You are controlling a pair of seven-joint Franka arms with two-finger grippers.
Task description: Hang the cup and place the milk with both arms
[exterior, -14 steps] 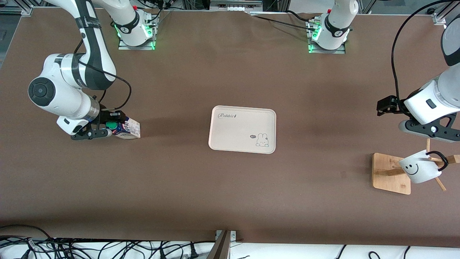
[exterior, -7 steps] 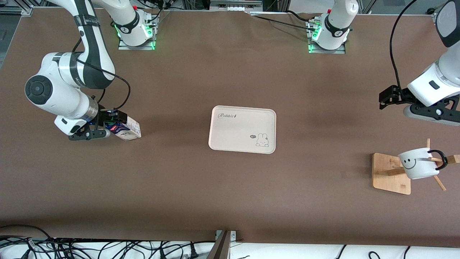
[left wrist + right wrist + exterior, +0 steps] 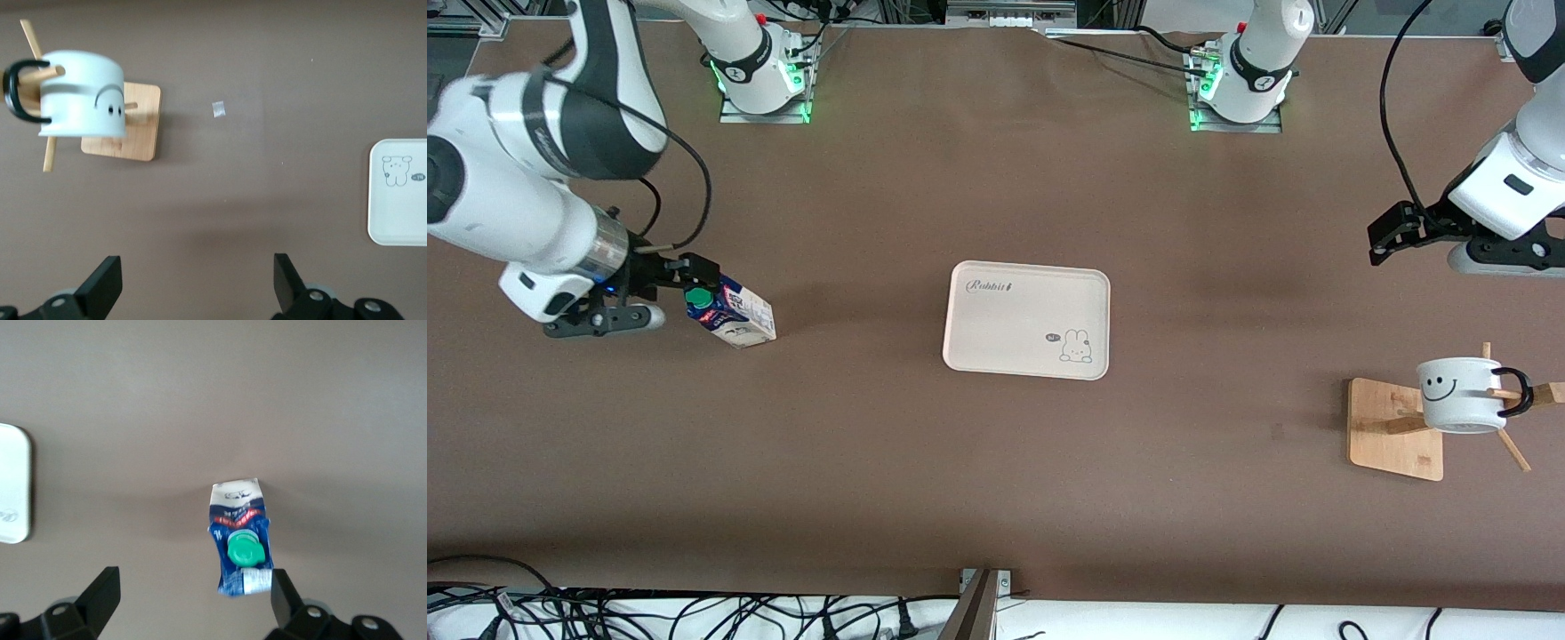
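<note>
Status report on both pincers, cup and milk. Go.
Left pincer open, above table beside the rack. Cup hanging on a peg. Right pincer open, over the milk, which stands off the tray. Nothing in the way.

White smiley cup (image 3: 1458,395), green-capped milk (image 3: 729,316)

Even, fairly bright overhead light | soft faint shadows beside tray (image 3: 1027,320) and rack (image 3: 1394,429) | green LED glow at arm bases | right arm (image 3: 507,204) motion-blurred | milk carton (image 3: 240,537) slightly soft | no strong glare
</note>
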